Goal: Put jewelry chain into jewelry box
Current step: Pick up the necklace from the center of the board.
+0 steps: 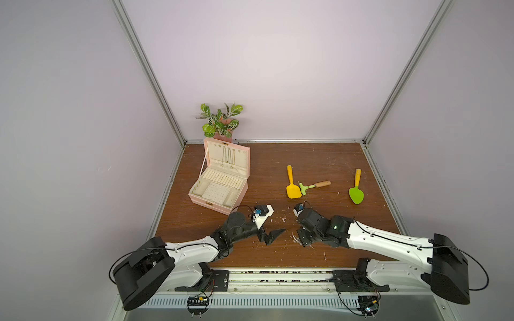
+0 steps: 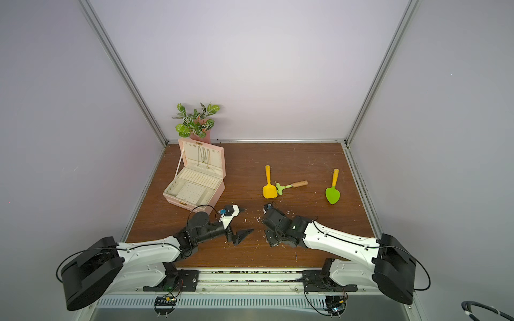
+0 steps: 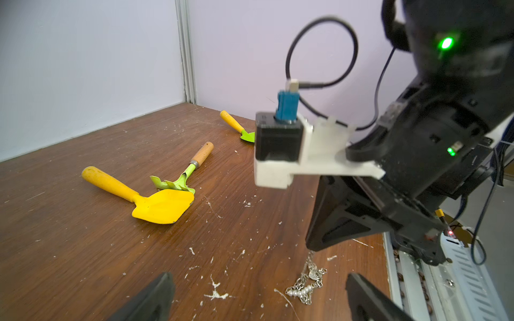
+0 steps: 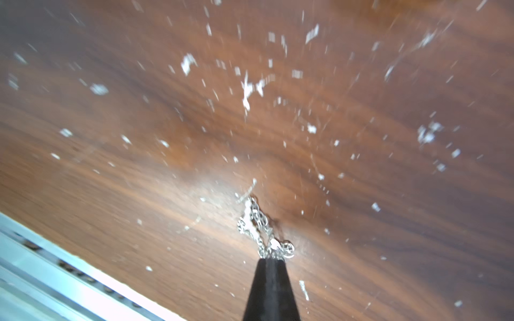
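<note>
Arm housings (both top views): the left arm housing and the right arm housing are seen nearest the lens, at the lower left and lower right of the frame.
Left gripper (both top views): the left gripper is recorded low in the centre, jaws spread wide, nothing held.
Right gripper (both top views): the right gripper is pointed down at the table just to the right; its grip cannot be read here.
Jewelry box (both top views): the jewelry box stands open at centre left, lid upright, with gold chains hung inside the lid.
Other items (top view): a yellow trowel, a green rake with tines against its blade, and a green scoop lie at centre right; a potted plant stands behind the box.
Jewelry chain (top views): it cannot be told apart from the pale flecks.
Left wrist view: the left fingers are seen far apart. The jewelry chain lies heaped on the table between them, touching neither. One end is drawn up to the closed tip of the right gripper.
Right wrist view: the right gripper is closed to a point, with the jewelry chain pinched at its tip and the rest on the wood, near the metal rail.
</note>
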